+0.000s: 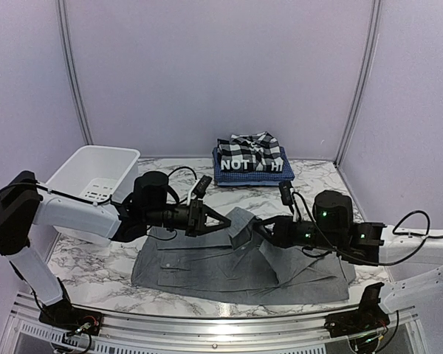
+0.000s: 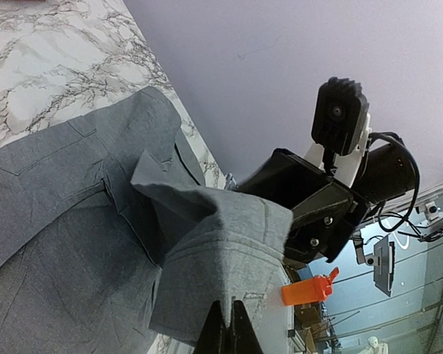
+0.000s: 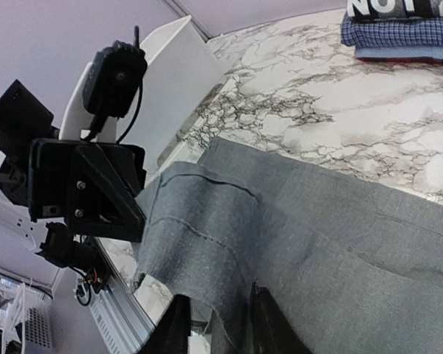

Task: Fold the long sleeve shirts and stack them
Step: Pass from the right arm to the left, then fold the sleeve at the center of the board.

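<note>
Shirts: three folded (image 1: 252, 164), one grey shirt (image 1: 207, 269) in tight left fingers (image 2: 215, 338); right fingers (image 3: 171, 332) apart.

Top camera looks down from behind; both wrist cameras, close in, seemingly share the grey shirt (image 1: 207, 269).

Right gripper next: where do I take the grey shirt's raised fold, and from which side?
Pinch the grey shirt's raised fold at its free edge, coming from the right, jaws straddling it. It stands clear of the table; the left gripper pinches its left end.
</note>
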Robot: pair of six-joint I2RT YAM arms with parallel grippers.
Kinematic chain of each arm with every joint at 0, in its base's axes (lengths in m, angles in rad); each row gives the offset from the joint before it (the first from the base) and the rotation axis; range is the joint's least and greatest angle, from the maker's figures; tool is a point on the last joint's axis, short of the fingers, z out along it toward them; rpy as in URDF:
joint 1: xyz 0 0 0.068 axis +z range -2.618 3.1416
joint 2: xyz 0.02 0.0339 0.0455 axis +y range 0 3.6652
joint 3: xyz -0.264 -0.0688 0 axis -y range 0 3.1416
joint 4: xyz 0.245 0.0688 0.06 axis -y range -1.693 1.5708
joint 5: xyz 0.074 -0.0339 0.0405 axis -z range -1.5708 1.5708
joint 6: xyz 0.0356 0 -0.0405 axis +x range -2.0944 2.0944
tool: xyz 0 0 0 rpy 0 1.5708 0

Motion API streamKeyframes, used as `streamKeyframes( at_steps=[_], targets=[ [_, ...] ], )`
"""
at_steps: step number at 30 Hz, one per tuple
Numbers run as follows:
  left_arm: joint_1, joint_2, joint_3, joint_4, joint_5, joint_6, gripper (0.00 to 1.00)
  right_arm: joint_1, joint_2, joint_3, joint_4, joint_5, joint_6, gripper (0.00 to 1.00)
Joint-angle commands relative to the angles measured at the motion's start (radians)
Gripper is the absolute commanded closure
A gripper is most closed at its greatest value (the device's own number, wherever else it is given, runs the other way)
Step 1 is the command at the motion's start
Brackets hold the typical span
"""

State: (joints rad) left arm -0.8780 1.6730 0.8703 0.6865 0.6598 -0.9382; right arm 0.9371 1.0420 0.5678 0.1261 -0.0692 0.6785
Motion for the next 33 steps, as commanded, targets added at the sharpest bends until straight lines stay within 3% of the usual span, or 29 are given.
streamKeyframes(
  at_steps=[1,4,8,11,16,20,23,28,33],
  targets=[
    [-0.003,-0.088,0.0,-0.078,0.063,0.051,1.0,-0.008,-0.043,0.035,-0.084,0.062,-0.021,0.6],
    [-0.015,-0.136,0.016,-0.196,0.101,0.123,1.0,-0.015,-0.087,0.061,-0.166,0.14,-0.034,0.46],
    [-0.064,-0.197,0.141,-0.541,0.072,0.335,1.0,-0.06,-0.103,0.113,-0.302,0.223,-0.049,0.35],
    [-0.131,-0.2,0.282,-0.831,0.041,0.5,1.0,-0.137,-0.063,0.155,-0.367,0.217,-0.064,0.35],
    [-0.222,-0.162,0.46,-1.101,0.005,0.658,1.0,-0.29,0.053,0.196,-0.383,0.091,-0.088,0.42],
    [-0.287,-0.131,0.545,-1.192,0.007,0.711,1.0,-0.367,0.134,0.204,-0.399,0.049,-0.089,0.51],
    [-0.318,-0.125,0.557,-1.223,0.0,0.727,1.0,-0.413,0.135,0.185,-0.439,0.114,-0.082,0.54],
    [-0.322,-0.091,0.538,-1.229,0.002,0.733,1.0,-0.513,0.023,0.111,-0.496,0.178,-0.064,0.5],
    [-0.326,-0.069,0.547,-1.232,0.012,0.759,1.0,-0.656,-0.05,0.023,-0.529,0.129,-0.087,0.46]
  ],
)
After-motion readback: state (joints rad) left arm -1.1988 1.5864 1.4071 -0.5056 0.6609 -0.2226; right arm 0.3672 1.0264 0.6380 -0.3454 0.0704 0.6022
